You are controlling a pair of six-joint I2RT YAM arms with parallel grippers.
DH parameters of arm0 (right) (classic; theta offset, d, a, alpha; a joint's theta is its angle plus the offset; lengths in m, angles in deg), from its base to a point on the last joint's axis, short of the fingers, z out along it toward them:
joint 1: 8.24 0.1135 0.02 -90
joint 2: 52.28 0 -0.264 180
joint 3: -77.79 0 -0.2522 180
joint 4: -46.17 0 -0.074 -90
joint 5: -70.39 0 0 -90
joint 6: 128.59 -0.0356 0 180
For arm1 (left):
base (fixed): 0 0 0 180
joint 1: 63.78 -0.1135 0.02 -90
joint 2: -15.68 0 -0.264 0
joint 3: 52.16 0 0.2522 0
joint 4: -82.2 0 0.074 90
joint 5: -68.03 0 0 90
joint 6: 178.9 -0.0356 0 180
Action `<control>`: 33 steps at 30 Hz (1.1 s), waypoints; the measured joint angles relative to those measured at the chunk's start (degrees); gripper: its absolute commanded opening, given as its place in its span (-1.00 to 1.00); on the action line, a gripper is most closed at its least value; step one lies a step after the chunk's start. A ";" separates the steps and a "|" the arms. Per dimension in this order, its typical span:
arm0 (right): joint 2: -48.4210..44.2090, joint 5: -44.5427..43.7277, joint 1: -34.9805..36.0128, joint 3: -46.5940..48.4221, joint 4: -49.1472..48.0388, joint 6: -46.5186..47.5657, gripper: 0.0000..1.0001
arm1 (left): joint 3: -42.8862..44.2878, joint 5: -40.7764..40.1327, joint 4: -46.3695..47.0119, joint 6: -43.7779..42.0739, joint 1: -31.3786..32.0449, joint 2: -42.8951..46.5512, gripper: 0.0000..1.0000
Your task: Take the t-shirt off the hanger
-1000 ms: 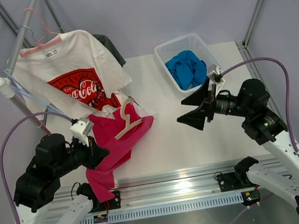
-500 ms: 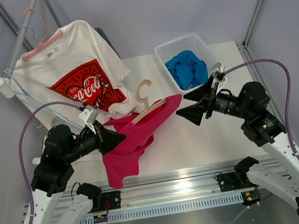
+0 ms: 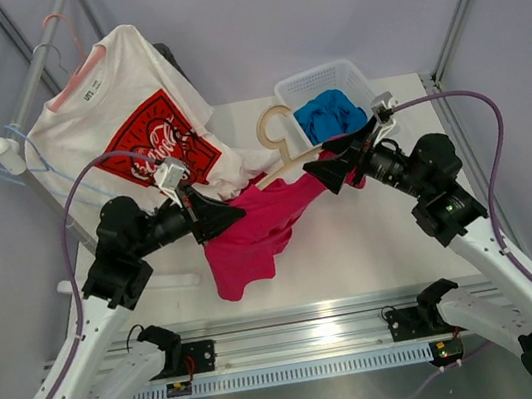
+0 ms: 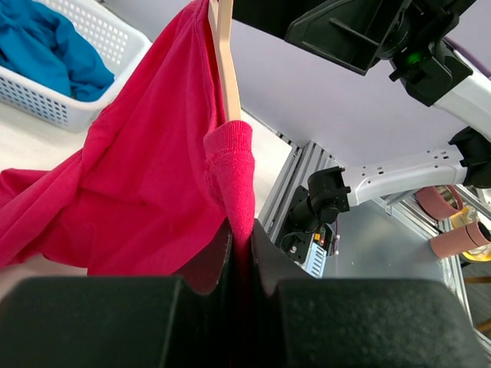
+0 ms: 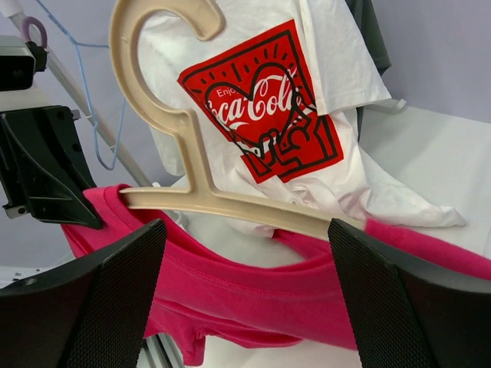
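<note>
The magenta t-shirt [image 3: 252, 237] hangs in the air above the table on the pale wooden hanger [image 3: 283, 161], whose hook points up. My left gripper [image 3: 232, 221] is shut on a shoulder of the t-shirt [image 4: 138, 184], and the cloth is pinched between its jaws [image 4: 242, 239]. My right gripper [image 3: 327, 171] is open at the other end of the hanger. In the right wrist view its fingers [image 5: 100, 307] stand on either side of the t-shirt's collar [image 5: 268, 291], just under the hanger's bar [image 5: 230, 203], touching neither.
A white t-shirt with a red logo [image 3: 133, 129] hangs from the rack rail [image 3: 36, 79] at the back left, beside thin light-blue wire hangers [image 3: 23, 167]. A white basket [image 3: 294, 89] holding a blue garment [image 3: 328, 114] stands at the back right.
My left gripper has lifted the t-shirt and hanger off the table, up and to the right. My right gripper has moved toward the back onto the hanger's end. The white t-shirt has swung.
</note>
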 measured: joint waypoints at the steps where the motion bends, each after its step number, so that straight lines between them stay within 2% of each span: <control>1: 0.63 -0.02 0.00 0.00 -0.42 0.04 0.87 | -0.09 0.07 0.48 0.11 0.13 -0.83 -1.00; 11: 2.14 -0.46 2.29 -0.24 -4.24 1.22 0.88 | -1.84 -0.39 2.05 0.15 1.05 -2.19 -1.00; 19: 7.50 -7.50 8.39 4.42 -0.13 5.66 0.88 | -1.84 -3.23 2.75 -0.09 6.86 -2.91 -1.00; 21: 8.68 -9.16 8.96 4.52 0.33 6.12 0.82 | -1.84 -4.13 2.75 -0.31 8.35 -3.26 -1.00; 24: 9.64 -10.73 9.25 4.55 1.46 6.54 0.42 | -1.84 -5.79 2.56 -0.76 9.94 -3.87 -1.00; 25: 9.66 -11.10 9.38 4.52 1.70 6.73 0.10 | -1.84 -6.56 2.49 -0.92 10.38 -4.09 -1.00; 30: 8.50 -12.52 10.25 4.13 2.45 6.38 -0.69 | -1.68 -10.88 2.40 -2.10 11.96 -4.44 -1.00; 31: 8.02 -13.07 10.27 3.91 2.47 6.62 -1.00 | -1.44 -11.21 2.23 -2.32 12.13 -4.48 -0.91; 33: 6.99 -13.44 10.29 3.67 2.84 6.69 -1.00 | -1.05 -11.54 2.01 -2.51 12.61 -4.52 -0.61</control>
